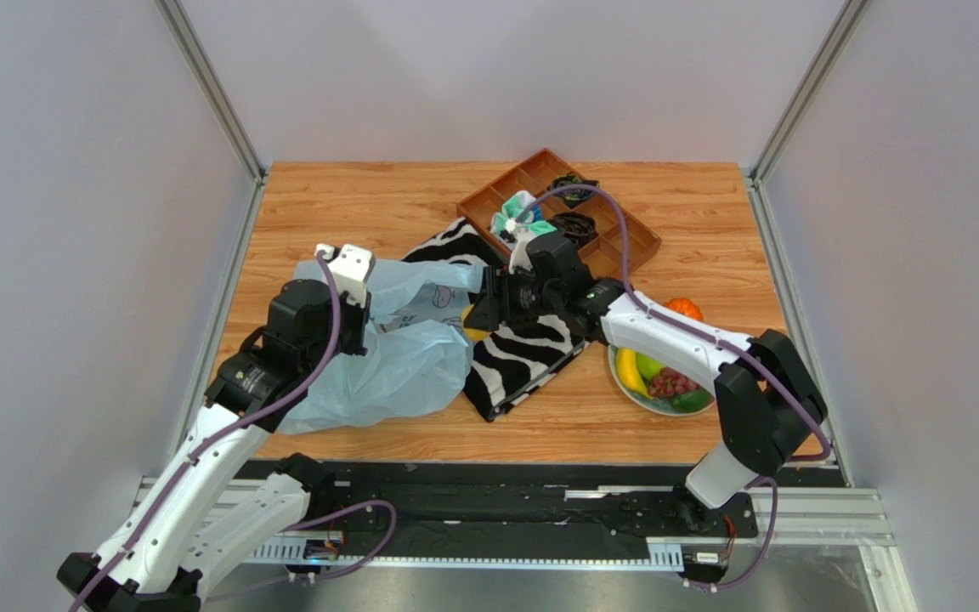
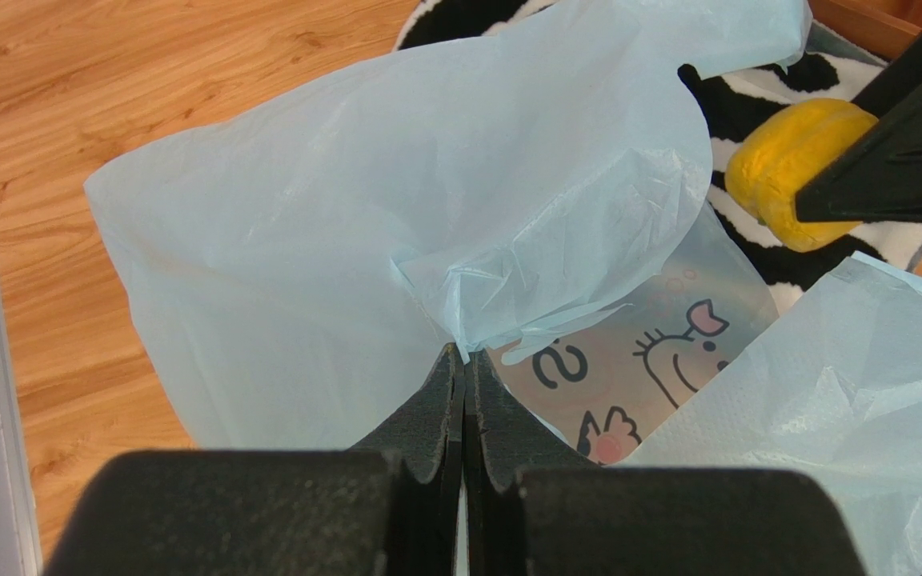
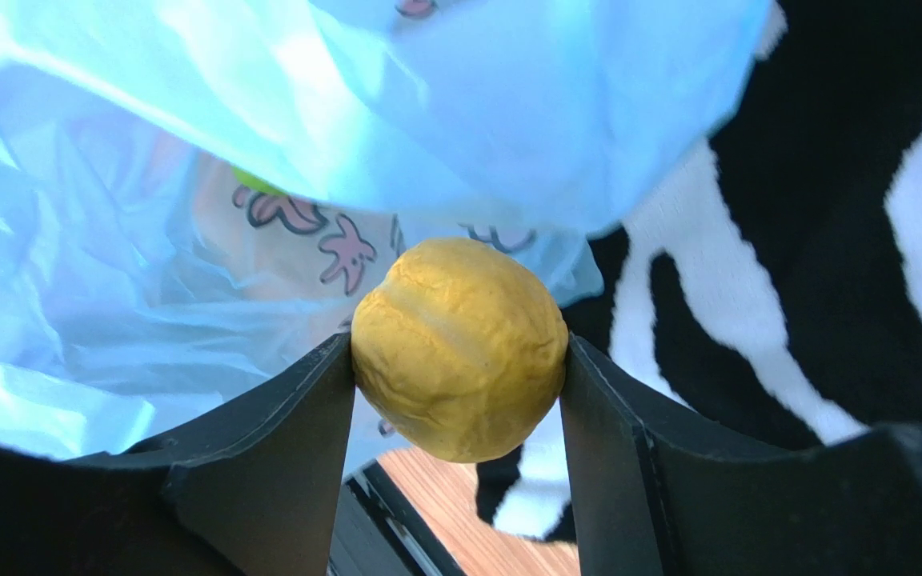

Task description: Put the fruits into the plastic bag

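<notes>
Wooden table carries all items. Left gripper: jaws pressed together, pinching a fold of the bag. Right gripper: jaws clamped on the lemon, held just at the bag's open mouth, above the zebra cloth. Banana and grapes lie on the plate, right of the cloth, well apart from the bag.

Top camera: high behind both arm bases, looking down over the whole table. Left wrist camera: close on the plastic bag, facing out across it. Right wrist camera: closer still, probably facing leftward; both wrist views share bag and yellow lemon.
</notes>
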{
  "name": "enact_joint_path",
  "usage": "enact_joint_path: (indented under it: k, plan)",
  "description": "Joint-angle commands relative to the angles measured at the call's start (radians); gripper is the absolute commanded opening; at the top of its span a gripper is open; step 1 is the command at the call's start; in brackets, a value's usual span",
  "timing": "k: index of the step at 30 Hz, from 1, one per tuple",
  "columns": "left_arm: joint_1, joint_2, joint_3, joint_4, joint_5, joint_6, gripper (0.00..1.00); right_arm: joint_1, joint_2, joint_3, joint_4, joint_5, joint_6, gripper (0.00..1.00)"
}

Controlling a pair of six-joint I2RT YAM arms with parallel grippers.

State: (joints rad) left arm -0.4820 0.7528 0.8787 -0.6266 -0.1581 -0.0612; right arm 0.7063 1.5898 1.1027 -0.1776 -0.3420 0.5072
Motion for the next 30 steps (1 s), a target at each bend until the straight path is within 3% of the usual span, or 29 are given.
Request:
enact_joint_path:
  k: [1, 12, 30]
  plan:
    - [-0.001, -0.003, 0.023, 0.016, 0.015, 0.018, 0.0, 0.015, 0.047, 0.081, 0.093, -0.043, 0.036, 0.36]
    - [-0.001, 0.003, 0.023, 0.019, 0.031, 0.018, 0.0, 0.082, 0.219, 0.207, 0.197, -0.14, 0.073, 0.35]
    - [-0.001, 0.006, 0.025, 0.016, 0.037, 0.018, 0.0, 0.206, 0.4, 0.269, 0.128, -0.212, 0.03, 0.36]
